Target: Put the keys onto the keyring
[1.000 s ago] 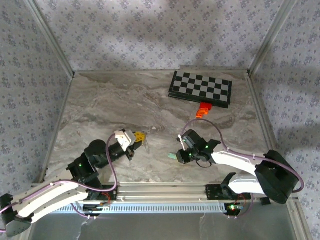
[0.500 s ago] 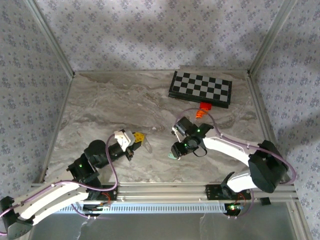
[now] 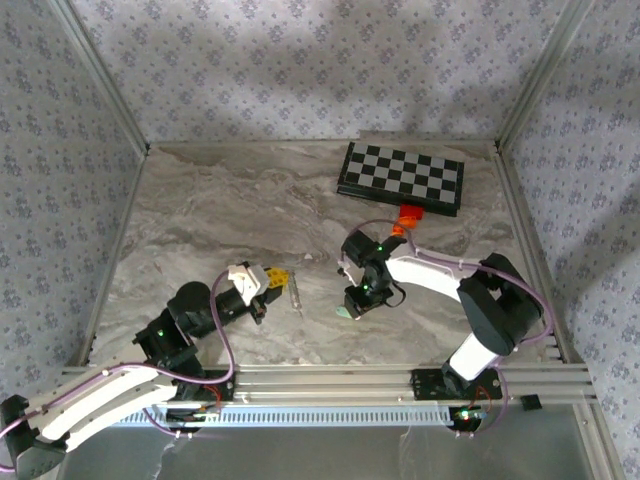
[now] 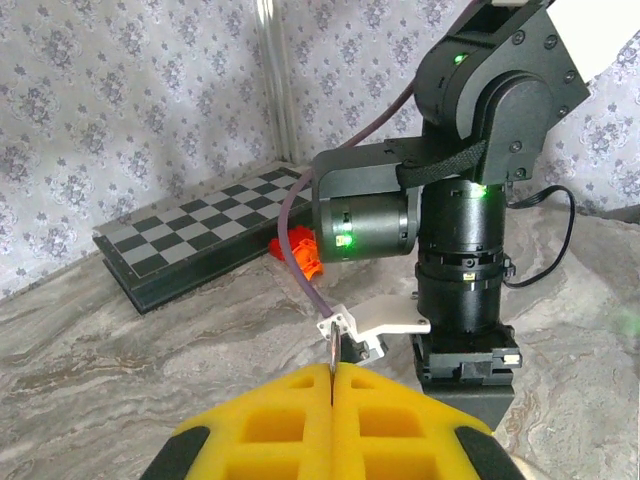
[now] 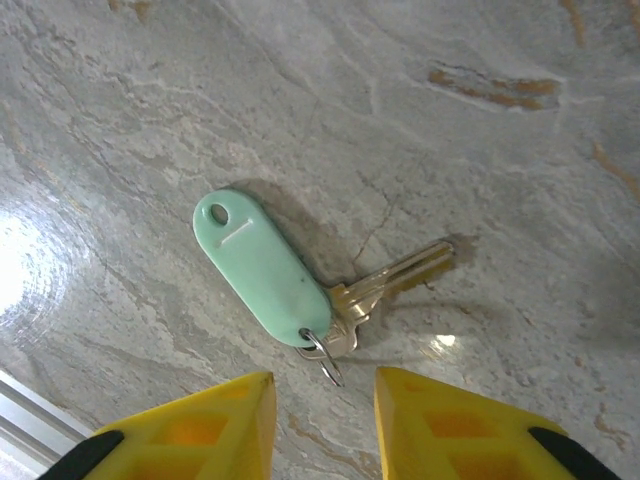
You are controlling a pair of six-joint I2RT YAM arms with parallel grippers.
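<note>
Marble tabletop [image 5: 450,150], keys [image 5: 390,280] near parted right gripper [image 5: 325,388], left gripper [image 4: 330,390] pinching keyring [image 4: 330,352]

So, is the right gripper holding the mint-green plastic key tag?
No, the tag lies flat on the marble table, just ahead of the open right gripper.

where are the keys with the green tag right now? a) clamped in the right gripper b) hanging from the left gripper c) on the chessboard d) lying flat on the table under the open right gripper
d: the right wrist view shows the keys and their green tag flat on the table, with the right gripper open above them.
</note>
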